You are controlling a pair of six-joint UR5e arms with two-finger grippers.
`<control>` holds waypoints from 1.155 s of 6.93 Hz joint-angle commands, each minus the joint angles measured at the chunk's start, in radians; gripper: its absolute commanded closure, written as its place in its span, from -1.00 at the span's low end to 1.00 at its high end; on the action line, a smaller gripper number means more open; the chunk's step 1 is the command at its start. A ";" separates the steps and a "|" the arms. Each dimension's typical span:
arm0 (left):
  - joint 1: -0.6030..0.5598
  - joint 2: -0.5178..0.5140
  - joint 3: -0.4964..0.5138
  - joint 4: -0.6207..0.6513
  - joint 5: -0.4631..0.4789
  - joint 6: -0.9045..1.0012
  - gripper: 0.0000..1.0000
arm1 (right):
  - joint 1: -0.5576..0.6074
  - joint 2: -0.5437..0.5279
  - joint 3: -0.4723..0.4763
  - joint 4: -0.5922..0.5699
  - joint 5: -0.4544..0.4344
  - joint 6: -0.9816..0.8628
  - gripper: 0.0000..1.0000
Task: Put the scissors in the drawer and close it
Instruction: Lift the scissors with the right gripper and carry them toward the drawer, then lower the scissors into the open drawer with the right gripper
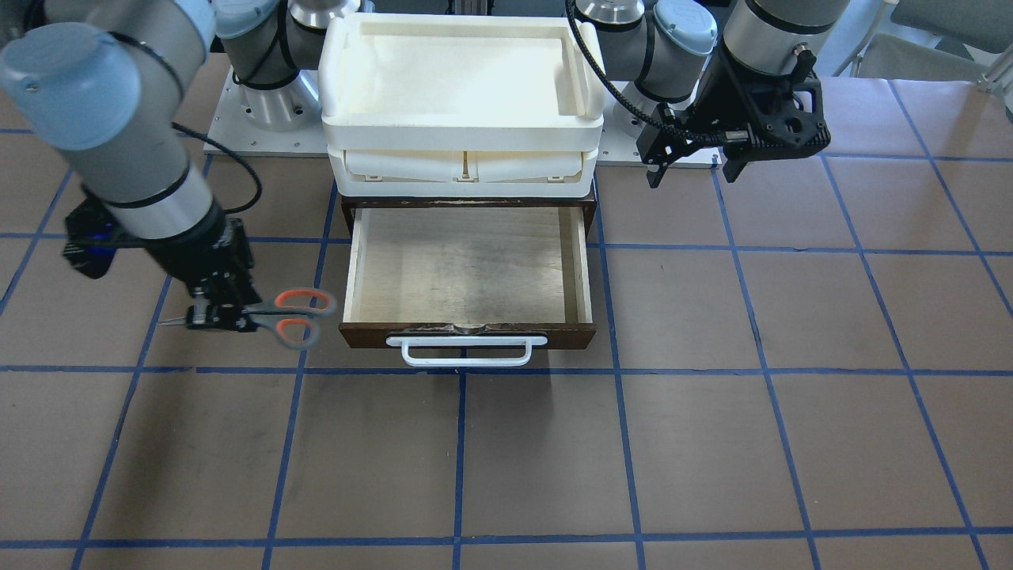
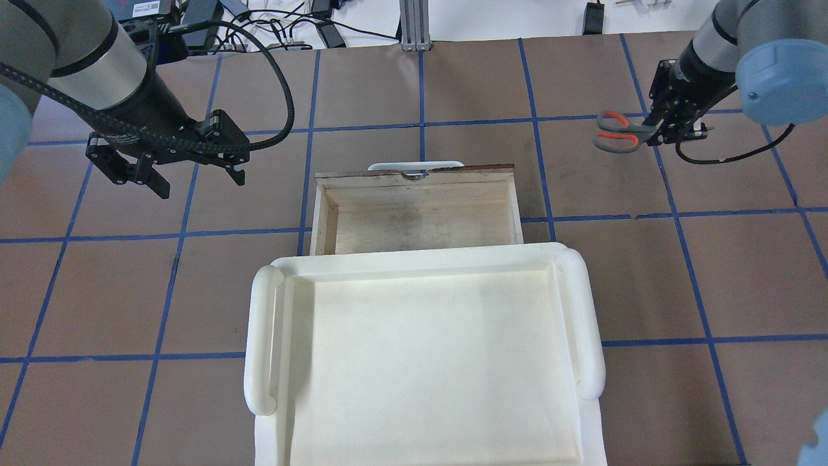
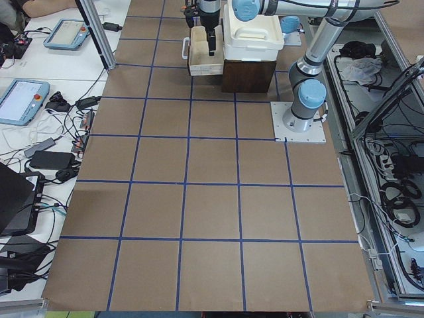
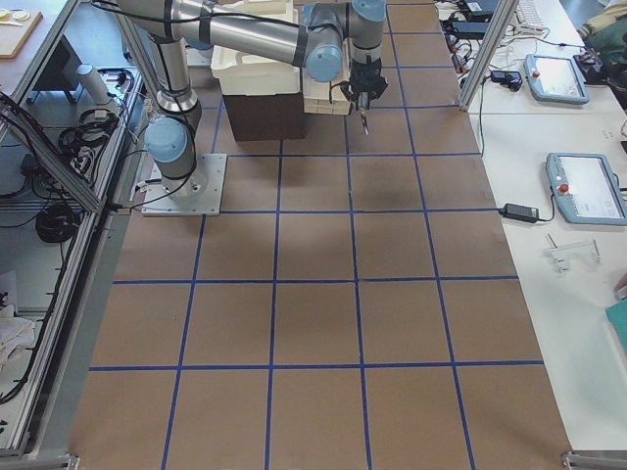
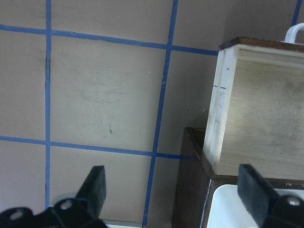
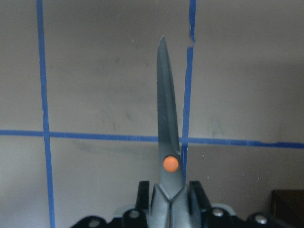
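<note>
The scissors (image 1: 293, 317) have grey handles with orange-red loops and closed dark blades. My right gripper (image 1: 218, 315) is shut on them near the pivot and holds them over the table beside the drawer's front corner, handles toward the drawer. They also show in the overhead view (image 2: 618, 131) and the right wrist view (image 6: 167, 133). The dark brown drawer (image 1: 467, 334) is pulled open, its pale plywood inside bare, its white bar handle (image 1: 467, 352) in front. My left gripper (image 1: 692, 174) is open and empty, hovering at the drawer's other side, near the cabinet.
A cream-white plastic tray (image 1: 340, 71) sits on top of the cabinet above the drawer. The brown table has blue tape grid lines (image 1: 460, 443). In the left wrist view the drawer's side wall (image 5: 223, 104) is above the gap between the open fingers (image 5: 97, 183).
</note>
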 commanded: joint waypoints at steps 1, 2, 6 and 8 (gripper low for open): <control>0.000 0.000 0.000 0.000 0.000 0.001 -1.00 | 0.184 0.021 -0.034 -0.009 -0.010 0.234 1.00; 0.002 0.000 0.000 0.000 0.000 0.001 -1.00 | 0.241 0.037 -0.045 -0.009 -0.009 0.305 1.00; 0.000 0.000 0.000 0.000 0.002 0.001 -1.00 | 0.384 0.124 -0.056 -0.077 -0.013 0.416 1.00; 0.000 0.000 -0.002 0.000 0.002 0.001 -1.00 | 0.386 0.126 -0.045 -0.067 -0.013 0.432 1.00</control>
